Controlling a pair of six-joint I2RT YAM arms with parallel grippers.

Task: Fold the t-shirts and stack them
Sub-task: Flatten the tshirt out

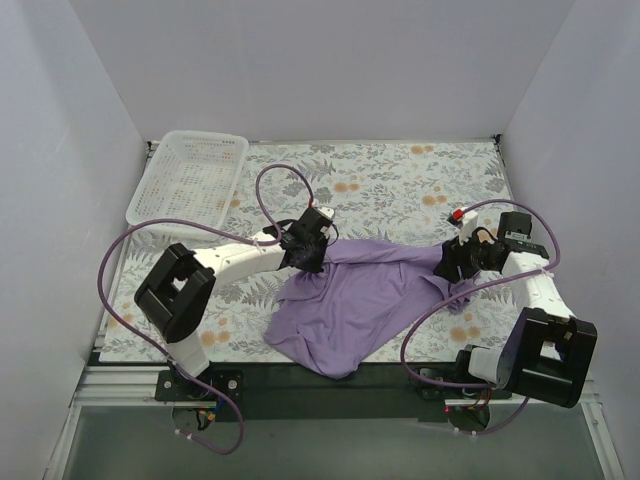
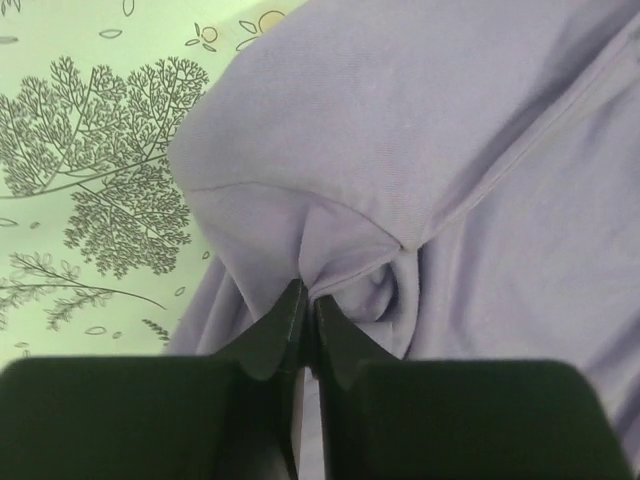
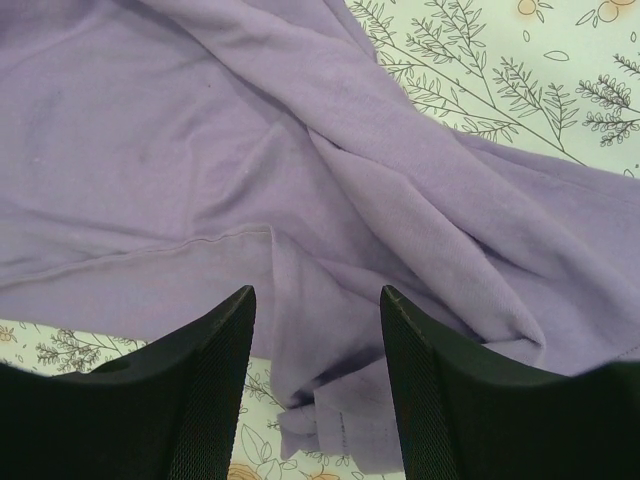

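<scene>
A lavender-purple t-shirt (image 1: 350, 300) lies crumpled and partly spread in the middle of the floral cloth, its lower part hanging over the table's near edge. My left gripper (image 1: 305, 255) is at the shirt's upper left corner; in the left wrist view it (image 2: 308, 300) is shut on a pinched fold of the shirt (image 2: 420, 150). My right gripper (image 1: 452, 268) is at the shirt's right end; in the right wrist view it (image 3: 318, 300) is open just above the shirt (image 3: 200, 150), with a hemmed edge between the fingers. The neck label is not visible.
A white mesh basket (image 1: 190, 178) stands at the back left. The floral tablecloth (image 1: 400, 180) covers the table, with white walls on three sides. Purple cables loop above both arms.
</scene>
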